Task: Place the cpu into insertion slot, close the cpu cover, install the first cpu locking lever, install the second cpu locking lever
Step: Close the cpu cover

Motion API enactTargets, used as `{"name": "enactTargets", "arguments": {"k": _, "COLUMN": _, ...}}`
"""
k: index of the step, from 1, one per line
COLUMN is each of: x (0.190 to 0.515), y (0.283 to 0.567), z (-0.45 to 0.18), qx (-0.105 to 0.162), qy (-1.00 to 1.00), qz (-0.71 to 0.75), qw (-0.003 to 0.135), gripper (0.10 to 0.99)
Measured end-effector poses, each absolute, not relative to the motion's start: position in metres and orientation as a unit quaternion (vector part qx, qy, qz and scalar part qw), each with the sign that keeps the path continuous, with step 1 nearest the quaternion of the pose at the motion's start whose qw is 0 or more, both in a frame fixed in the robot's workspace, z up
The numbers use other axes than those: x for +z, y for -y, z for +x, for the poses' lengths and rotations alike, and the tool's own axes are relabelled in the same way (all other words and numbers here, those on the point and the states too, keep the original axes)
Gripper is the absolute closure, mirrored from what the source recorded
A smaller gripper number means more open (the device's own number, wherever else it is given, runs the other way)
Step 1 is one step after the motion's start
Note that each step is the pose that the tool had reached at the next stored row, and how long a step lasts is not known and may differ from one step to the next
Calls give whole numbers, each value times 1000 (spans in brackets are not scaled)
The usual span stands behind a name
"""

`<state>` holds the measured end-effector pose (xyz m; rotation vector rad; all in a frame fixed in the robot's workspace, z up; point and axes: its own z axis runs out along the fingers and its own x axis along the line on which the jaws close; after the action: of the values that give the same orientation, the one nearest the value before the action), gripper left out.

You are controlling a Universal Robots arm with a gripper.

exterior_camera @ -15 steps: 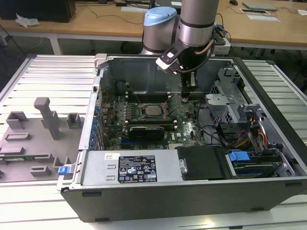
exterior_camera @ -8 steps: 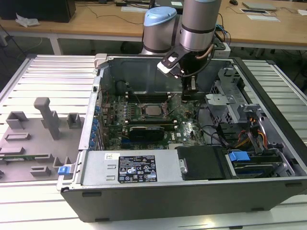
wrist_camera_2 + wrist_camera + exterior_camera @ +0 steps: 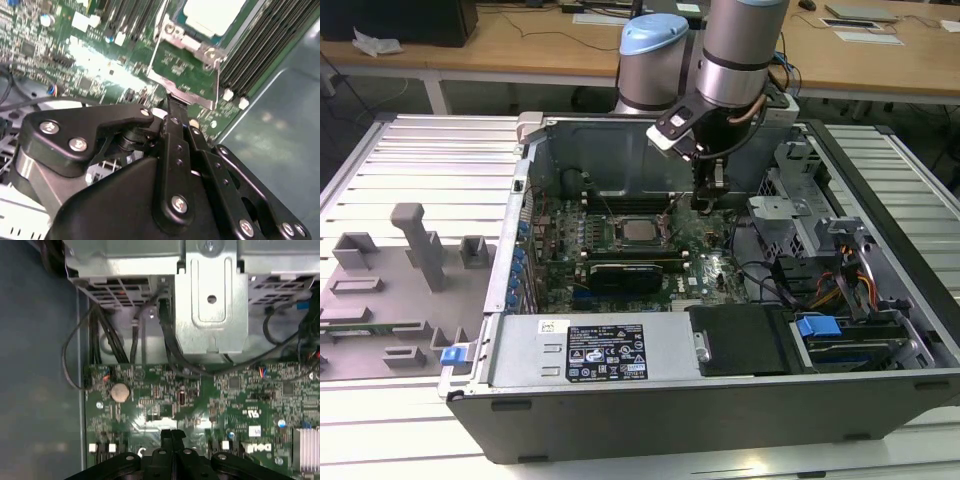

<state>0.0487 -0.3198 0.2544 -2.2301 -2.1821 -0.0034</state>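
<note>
Claw [image 3: 172, 102] pressed together beside cpu cover [image 3: 196, 45], cpu [image 3: 212, 15] partly cropped, contact unclear.

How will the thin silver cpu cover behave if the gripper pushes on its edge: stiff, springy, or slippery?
The cpu cover looks like thin sheet metal with a large window, so probably light and slightly springy. It seems hinged beside the cpu, so a push likely swings it, not slides it. Its smooth metal may let the gripper slip.

Closed end effector [image 3: 171, 434] over green board [image 3: 235, 402]; coin battery [image 3: 120, 392] near.
</note>
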Motion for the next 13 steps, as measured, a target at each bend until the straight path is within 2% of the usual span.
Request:
{"name": "enactTargets", "arguments": {"k": 5, "x": 254, "y": 320, "z": 47, "qx": 0, "qy": 699, "qz": -715, "qw": 12, "gripper": 980}}
{"name": "enactTargets", "arguments": {"k": 13, "x": 254, "y": 318, "z": 11, "qx": -4, "qy": 699, "qz": -715, "qw": 8, "gripper": 980}}
